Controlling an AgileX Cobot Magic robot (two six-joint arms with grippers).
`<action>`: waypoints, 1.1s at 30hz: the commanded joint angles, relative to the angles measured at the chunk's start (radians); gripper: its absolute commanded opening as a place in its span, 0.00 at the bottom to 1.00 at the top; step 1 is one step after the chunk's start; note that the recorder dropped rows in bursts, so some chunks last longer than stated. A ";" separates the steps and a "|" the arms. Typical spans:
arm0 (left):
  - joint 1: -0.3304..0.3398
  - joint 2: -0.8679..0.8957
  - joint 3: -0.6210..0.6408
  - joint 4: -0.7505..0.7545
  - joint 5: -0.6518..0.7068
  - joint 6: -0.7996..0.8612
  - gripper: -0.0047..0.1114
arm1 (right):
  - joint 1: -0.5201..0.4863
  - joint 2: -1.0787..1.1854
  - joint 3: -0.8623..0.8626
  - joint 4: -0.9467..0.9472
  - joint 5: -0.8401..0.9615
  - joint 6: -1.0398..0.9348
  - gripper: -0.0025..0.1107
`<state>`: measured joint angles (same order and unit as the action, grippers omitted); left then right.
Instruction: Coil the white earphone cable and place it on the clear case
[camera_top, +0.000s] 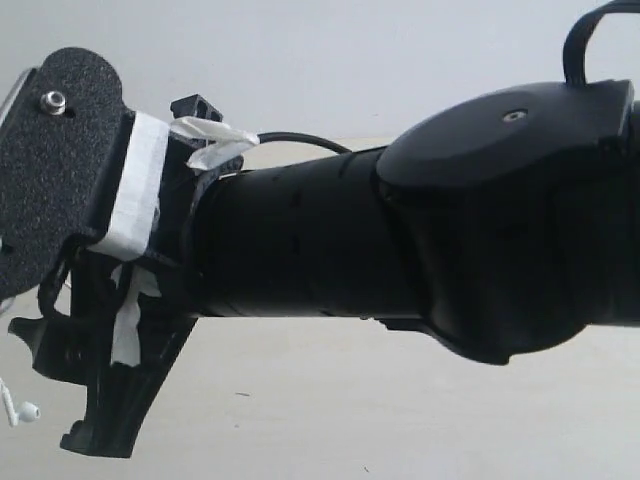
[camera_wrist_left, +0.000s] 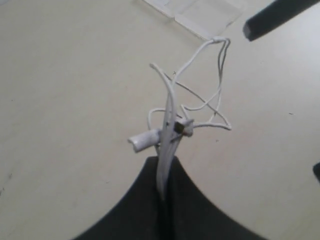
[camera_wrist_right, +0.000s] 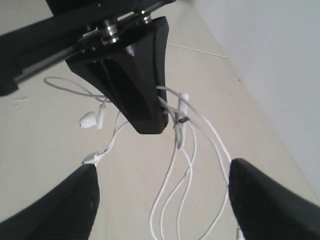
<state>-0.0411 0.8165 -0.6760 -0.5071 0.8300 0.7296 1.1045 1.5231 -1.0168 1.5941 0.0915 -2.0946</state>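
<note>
In left claw (camera_wrist_left: 163, 175), earphone cable (camera_wrist_left: 166, 150)

Counter: plain cream-beige top (camera_wrist_left: 60, 100), matte, with a few tiny dark specks here and there
Wall: pale grey-white (camera_top: 350, 60), bare, meets the counter right along its far edge
Light: pretty soft and even, only faint shadows on the counter
</note>
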 joint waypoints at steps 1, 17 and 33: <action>-0.002 -0.006 -0.010 0.003 0.024 0.021 0.04 | 0.000 0.025 0.003 -0.042 -0.003 -0.012 0.64; -0.002 -0.006 -0.010 -0.064 0.110 0.112 0.04 | 0.000 0.092 -0.076 -0.052 -0.040 -0.012 0.64; -0.002 -0.006 -0.010 -0.064 0.112 0.112 0.04 | 0.000 0.138 -0.076 -0.050 -0.062 0.003 0.21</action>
<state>-0.0411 0.8165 -0.6777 -0.5590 0.9411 0.8405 1.1045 1.6583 -1.0852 1.5451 0.0495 -2.0946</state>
